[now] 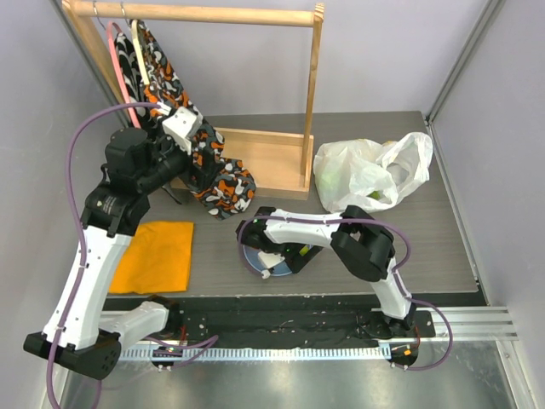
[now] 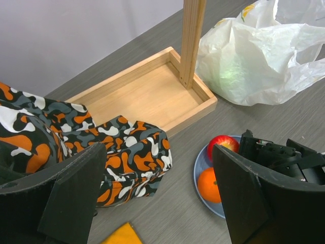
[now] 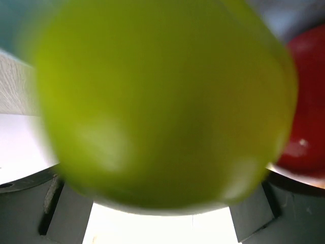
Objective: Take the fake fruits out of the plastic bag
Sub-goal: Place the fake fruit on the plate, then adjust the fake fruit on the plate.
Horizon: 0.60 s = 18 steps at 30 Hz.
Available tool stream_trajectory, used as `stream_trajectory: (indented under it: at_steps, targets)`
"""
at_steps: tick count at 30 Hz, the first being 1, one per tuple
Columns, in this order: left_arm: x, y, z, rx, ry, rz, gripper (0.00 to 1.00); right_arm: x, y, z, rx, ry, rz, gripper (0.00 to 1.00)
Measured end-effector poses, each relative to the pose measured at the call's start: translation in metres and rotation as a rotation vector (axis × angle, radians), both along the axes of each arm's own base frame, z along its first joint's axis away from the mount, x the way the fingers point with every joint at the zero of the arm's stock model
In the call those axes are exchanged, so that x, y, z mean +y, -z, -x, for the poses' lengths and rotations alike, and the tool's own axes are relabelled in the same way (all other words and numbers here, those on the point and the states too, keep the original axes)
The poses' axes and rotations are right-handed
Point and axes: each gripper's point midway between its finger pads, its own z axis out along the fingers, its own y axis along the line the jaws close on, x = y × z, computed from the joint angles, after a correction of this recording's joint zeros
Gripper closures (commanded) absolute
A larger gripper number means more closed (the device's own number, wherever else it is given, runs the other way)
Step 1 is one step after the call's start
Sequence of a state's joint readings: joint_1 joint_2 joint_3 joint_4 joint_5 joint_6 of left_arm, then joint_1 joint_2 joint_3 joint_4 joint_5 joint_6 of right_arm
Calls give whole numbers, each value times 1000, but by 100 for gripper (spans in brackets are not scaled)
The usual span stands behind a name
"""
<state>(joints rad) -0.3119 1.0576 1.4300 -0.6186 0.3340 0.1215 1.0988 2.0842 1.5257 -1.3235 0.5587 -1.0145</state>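
**Top external view.** The plastic bag (image 1: 366, 170) lies at the far right of the table, at 1 o'clock from the plate (image 1: 249, 262). Its long axis runs roughly 9-to-3, with the handle loops at the 2 o'clock end. Green shapes show through its wall, so fruit probably remains inside. The right gripper (image 1: 266, 256) is lowered over the plate, judged to be delivering a fruit. The left gripper (image 1: 203, 175) is parked high beside the patterned cloth (image 1: 226, 192), well apart from the bag.

**Left wrist view.** The left gripper's fingers are spread wide and carry nothing. A red apple (image 2: 223, 145) and an orange (image 2: 209, 184) rest on the plate, at 4 o'clock.

**Right wrist view.** A blurred green fruit (image 3: 162, 101) fills the frame between the fingers. Finger contact is hidden, so grip cannot be told, nor its stem direction.
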Motion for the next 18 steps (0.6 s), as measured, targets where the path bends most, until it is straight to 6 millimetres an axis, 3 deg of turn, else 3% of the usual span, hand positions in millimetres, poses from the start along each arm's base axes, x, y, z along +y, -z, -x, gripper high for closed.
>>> stream_trajectory:
  at_steps: [4, 7, 9, 14, 18]
  targets:
    - [-3, 3, -1, 19, 8, 11, 11, -7, -11, -2, -29, 4, -21, 0]
    - [-8, 6, -1, 33, 34, 17, 10, -22, -36, -5, -71, 27, -75, 0]
    - [-12, 8, 0, 42, 58, 18, 9, -43, -58, -13, -107, 69, -127, 0]
    - [-30, 27, 5, 98, 167, -37, 8, -124, -111, -45, -189, 283, -279, 0]
    - [-78, 55, 33, 178, 369, -158, 8, -194, -141, -70, -251, 549, -444, 0]
